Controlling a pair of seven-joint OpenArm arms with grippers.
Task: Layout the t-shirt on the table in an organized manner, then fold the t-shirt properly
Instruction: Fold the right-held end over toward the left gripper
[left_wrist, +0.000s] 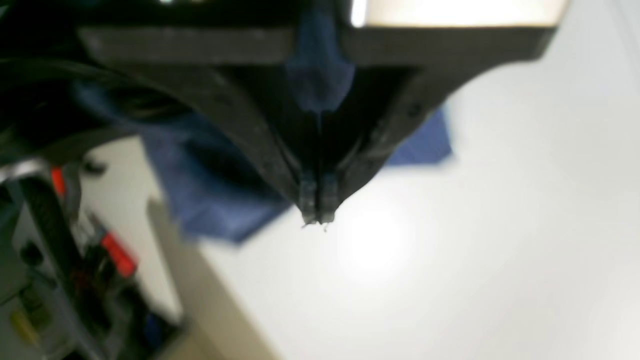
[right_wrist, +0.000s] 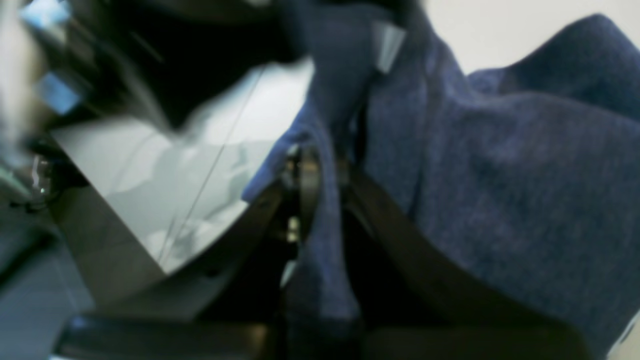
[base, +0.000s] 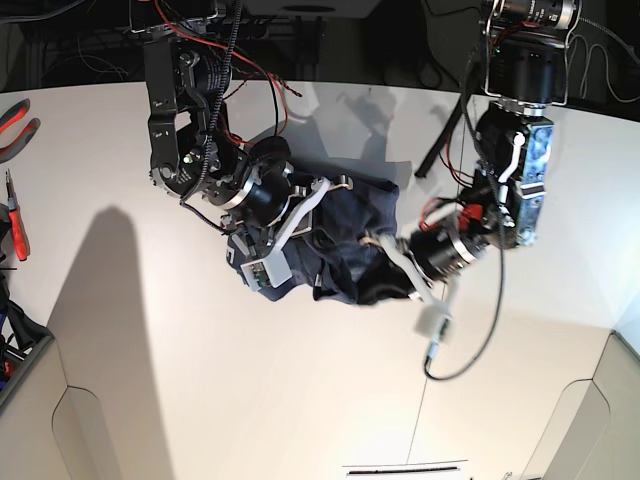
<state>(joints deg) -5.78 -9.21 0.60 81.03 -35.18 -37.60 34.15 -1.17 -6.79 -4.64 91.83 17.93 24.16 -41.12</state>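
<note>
The navy-blue t-shirt (base: 345, 240) hangs bunched from my right gripper over the white table (base: 250, 400). In the base view the left gripper (base: 383, 245) is empty by the shirt's right side and the right gripper (base: 322, 190) holds its upper left. In the left wrist view the left gripper (left_wrist: 317, 216) is shut, with nothing pinched between the jaws and the t-shirt hanging behind. In the right wrist view the right gripper (right_wrist: 320, 155) is shut on a band of the t-shirt (right_wrist: 500, 190) running between its fingers. No lettering shows.
Red-handled pliers (base: 15, 120) lie at the table's left edge. A thin seam line (base: 420, 400) runs across the near table. Red and black cables (base: 250, 70) trail from the arm on the left. Blurred tools with red parts (left_wrist: 117, 255) sit beyond the table edge.
</note>
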